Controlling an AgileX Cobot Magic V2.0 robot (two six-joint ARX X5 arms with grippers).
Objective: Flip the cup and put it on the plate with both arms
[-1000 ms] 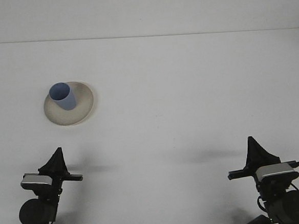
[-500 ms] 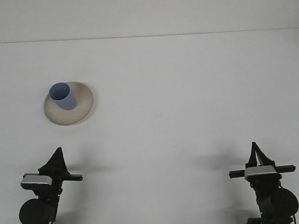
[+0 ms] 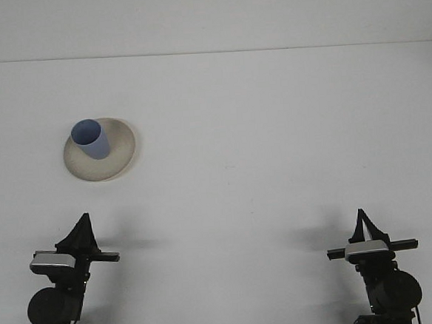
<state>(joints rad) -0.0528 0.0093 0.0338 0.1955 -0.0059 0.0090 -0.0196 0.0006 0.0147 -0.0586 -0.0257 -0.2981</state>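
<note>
The bases of both arms are cut off by the bottom edge. The left gripper (image 3: 82, 225) and right gripper (image 3: 364, 222) are seen as dark wedges low over the white desk (image 3: 273, 128), each pointed away from the robot; how far either is opened cannot be told, and nothing is held. The blue cup (image 3: 90, 139) is stood mouth-up, its long axis roughly vertical, on the cream plate (image 3: 119, 152) at the desk's left, well apart from both grippers.
</note>
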